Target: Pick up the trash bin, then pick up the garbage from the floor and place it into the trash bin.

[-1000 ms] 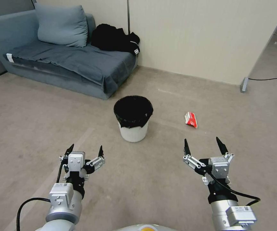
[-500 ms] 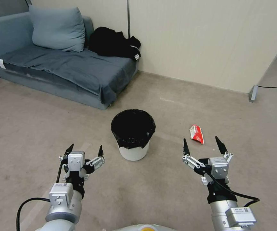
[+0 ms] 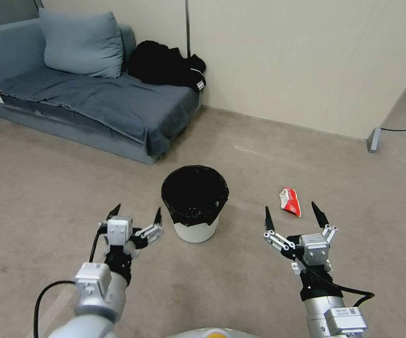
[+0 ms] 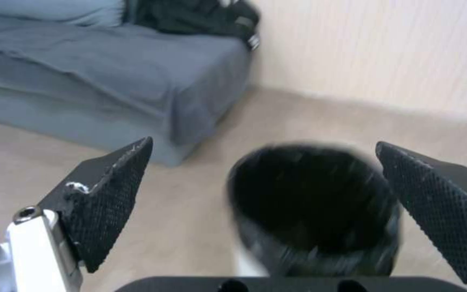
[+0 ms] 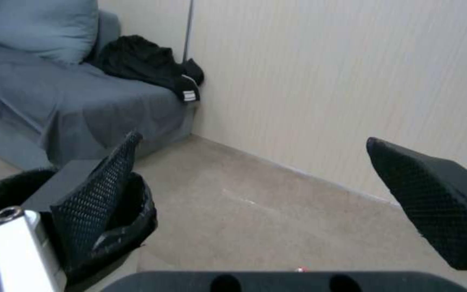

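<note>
The trash bin (image 3: 194,206), white with a black liner over its rim, stands upright on the floor (image 3: 48,197) straight ahead of me. Its dark mouth (image 4: 312,202) fills much of the left wrist view, and its liner edge (image 5: 136,219) shows in the right wrist view. A red-and-white wrapper, the garbage (image 3: 291,201), lies on the carpet right of the bin. My left gripper (image 3: 136,215) hangs open just left of the bin, apart from it. Open too, my right gripper (image 3: 293,216) hovers just short of the wrapper, holding nothing.
A grey-blue sofa (image 3: 85,101) with a cushion (image 3: 81,43) and a black garment (image 3: 165,63) stands at the back left. A beige wall (image 3: 306,61) runs behind it. A cable (image 3: 402,129) lies at the far right by a wall post (image 3: 373,139). Open carpet surrounds the bin.
The view has shifted as I moved closer; bin and wrapper now sit lower and nearer. My left arm has moved forward and right toward the bin. Both grippers stay open.
</note>
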`<state>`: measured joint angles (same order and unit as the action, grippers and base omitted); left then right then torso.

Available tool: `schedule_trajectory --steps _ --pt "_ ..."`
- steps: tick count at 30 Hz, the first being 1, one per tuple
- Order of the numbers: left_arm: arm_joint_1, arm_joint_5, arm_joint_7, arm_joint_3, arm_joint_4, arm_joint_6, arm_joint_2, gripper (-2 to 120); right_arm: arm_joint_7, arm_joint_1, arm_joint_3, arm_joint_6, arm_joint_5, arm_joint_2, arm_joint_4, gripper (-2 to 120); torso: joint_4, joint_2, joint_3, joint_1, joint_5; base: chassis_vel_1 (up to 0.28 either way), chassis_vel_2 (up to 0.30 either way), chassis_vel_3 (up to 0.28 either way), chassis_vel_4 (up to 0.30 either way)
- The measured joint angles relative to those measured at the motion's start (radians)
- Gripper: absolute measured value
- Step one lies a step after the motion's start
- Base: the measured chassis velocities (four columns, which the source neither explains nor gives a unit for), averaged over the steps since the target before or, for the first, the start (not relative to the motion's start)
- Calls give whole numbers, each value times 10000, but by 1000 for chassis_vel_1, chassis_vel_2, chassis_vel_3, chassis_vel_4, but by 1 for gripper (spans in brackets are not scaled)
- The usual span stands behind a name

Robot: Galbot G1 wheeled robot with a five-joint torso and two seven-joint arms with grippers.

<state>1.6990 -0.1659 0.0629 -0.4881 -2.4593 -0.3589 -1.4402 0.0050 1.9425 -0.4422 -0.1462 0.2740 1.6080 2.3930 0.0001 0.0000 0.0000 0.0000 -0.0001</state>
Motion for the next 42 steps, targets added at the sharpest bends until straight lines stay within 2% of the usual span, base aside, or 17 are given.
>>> schedule_trajectory --steps 1,3,5,8,9,11,12,14,15,17,18,22,27,32,35,39,42 --pt "0 0 0 0 0 0 0 100 0 0 0 0 0 0 0 100 0 0 0 0 0 0 0 0 0" --pt "-906 -1298 237 -32 492 -87 465 100 2 -4 -4 -1 105 2 -45 100 -4 0 0 0 0 0 0 0 0" --pt "-1137 -1615 319 -24 666 -114 614 100 1 -9 -4 -1 135 -1 -61 100 -5 0 0 0 -1 0 0 0 0" --pt "-2153 -3136 716 240 1552 -242 1324 100 -8 -96 -33 -14 220 -1 -180 100 1 0 0 0 0 0 0 0 0" --pt "-2153 -3136 716 240 1552 -242 1324 100 -8 -96 -33 -14 220 -1 -180 100 1 0 0 0 0 0 0 0 0" --pt "-2988 -3787 906 549 2418 -195 1647 100 -15 -206 -121 -104 165 -1 -391 100 1 0 1 0 -1 0 0 0 0" --pt "-2988 -3787 906 549 2418 -195 1647 100 -15 -206 -121 -104 165 -1 -391 100 1 0 1 0 -1 0 0 0 0" --pt "-3948 -4069 1230 879 3225 -295 1938 100 -13 -313 -212 -179 160 0 -555 100 -2 0 0 1 0 0 0 0 0" --pt "-3948 -4069 1230 879 3225 -295 1938 100 -13 -313 -212 -179 160 0 -555 100 -2 0 0 1 0 0 0 0 0" --pt "-4815 -4514 1729 1193 3753 -697 2141 100 -11 -354 -228 -206 215 0 -632 100 1 0 0 0 0 0 0 0 0" --pt "-4815 -4514 1729 1193 3753 -697 2141 100 -11 -354 -228 -206 215 0 -632 100 1 0 0 0 0 0 0 0 0" --pt "-6074 -5397 2779 1692 4668 -1762 2143 100 -12 -400 -228 -266 260 0 -752 100 -2 -1 1 1 2 0 0 0 0" --pt "-6843 -6033 3433 1997 5489 -2468 2071 100 -45 -443 -188 -279 299 0 -852 100 1 0 1 0 1 0 0 0 0" --pt "-7359 -6230 3925 2285 6070 -2857 1884 100 -55 -482 -169 -304 311 0 -950 100 0 -1 1 1 1 0 0 0 0" --pt "-7799 -6265 4542 2550 6553 -3205 1745 100 -56 -495 -139 -324 315 0 -1014 100 -1 -1 1 1 2 0 0 0 0" --pt "-8220 -6357 4991 2823 7069 -3490 1676 100 -56 -518 -131 -327 314 0 -1049 100 -1 0 1 2 2 0 0 0 0" --pt "-8321 -6436 5094 2902 7212 -3562 1655 100 -56 -522 -128 -328 314 0 -1057 100 -1 0 1 1 2 0 0 0 0"
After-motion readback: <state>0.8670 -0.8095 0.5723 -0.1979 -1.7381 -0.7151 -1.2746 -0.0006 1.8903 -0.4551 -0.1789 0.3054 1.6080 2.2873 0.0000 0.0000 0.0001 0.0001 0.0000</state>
